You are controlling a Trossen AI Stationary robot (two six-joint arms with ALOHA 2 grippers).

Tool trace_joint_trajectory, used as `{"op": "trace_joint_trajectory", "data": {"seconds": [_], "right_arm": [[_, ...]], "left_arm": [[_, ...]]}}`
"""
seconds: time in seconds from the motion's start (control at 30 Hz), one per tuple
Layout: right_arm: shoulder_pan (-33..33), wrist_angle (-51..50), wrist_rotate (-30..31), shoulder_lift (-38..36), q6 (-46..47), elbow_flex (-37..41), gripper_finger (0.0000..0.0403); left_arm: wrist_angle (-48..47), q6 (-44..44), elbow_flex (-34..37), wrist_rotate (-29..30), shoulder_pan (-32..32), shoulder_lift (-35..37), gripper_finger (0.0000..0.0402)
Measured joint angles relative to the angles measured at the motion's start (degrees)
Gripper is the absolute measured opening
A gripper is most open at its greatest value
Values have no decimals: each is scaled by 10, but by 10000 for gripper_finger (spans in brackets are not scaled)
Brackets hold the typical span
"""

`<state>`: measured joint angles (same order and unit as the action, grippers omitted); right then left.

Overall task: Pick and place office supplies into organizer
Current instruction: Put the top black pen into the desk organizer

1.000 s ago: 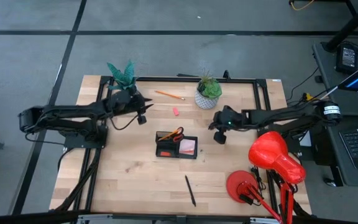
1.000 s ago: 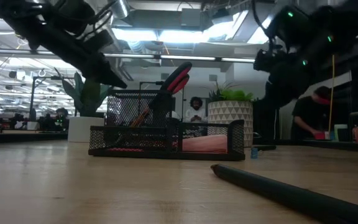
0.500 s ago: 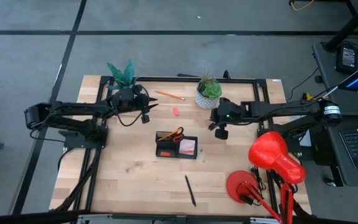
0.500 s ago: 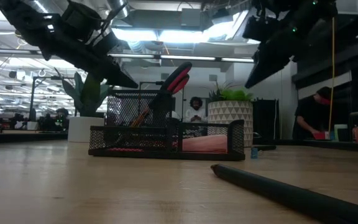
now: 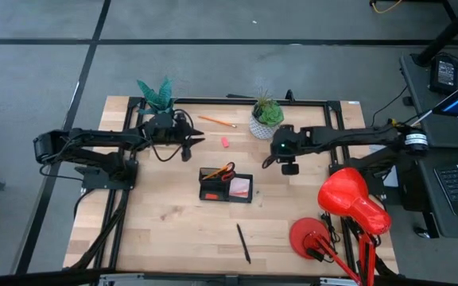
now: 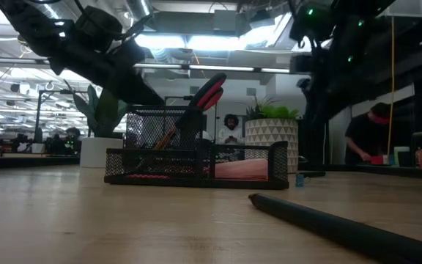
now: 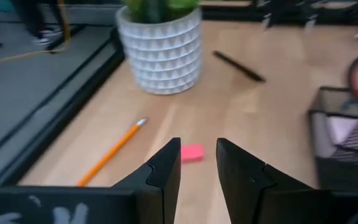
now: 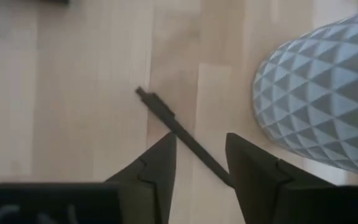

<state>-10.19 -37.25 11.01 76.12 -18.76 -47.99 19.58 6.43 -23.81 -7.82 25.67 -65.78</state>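
Pink eraser (image 7: 192, 152) sits ahead of the left gripper (image 7: 197, 163), fingers apart; holding still over the table seems next. Right gripper (image 8: 200, 163), fingers apart, straddles a dark pen (image 8: 182, 135) beside the white pot (image 8: 319, 99), upper centre in the high view.

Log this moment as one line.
left tool: open, facing pink eraser | right tool: open, over dark pen | organizer: scissors, sticky notes inside

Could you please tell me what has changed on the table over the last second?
The left gripper slid toward the pink eraser, its jaws open and lined up on it. The right gripper shifted slightly beside the white plant pot, above a dark pen, jaws open. Nothing was grasped or released. The orange pencil, the organizer's contents and the front pen stayed put.
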Motion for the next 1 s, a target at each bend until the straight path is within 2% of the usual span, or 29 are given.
{"op": "trace_joint_trajectory", "data": {"seconds": [0.13,0.23,0.43,0.63,0.83,1.0], "right_arm": [[-2,3,0,41,-62,0,146],[-4,11,-3,70,-72,0,147],[-17,24,-35,118,-73,0,147],[-23,66,-44,158,-104,0,147],[-47,60,-58,192,-130,-3,147],[-81,56,-119,205,-132,-3,147]], "left_arm": [[0,-2,0,-72,0,0,97],[-5,2,0,-96,0,0,97],[-18,41,0,-97,0,0,97],[-18,45,0,-97,0,0,97],[-22,48,0,-97,0,0,97],[-20,49,0,-96,0,0,97]]}}
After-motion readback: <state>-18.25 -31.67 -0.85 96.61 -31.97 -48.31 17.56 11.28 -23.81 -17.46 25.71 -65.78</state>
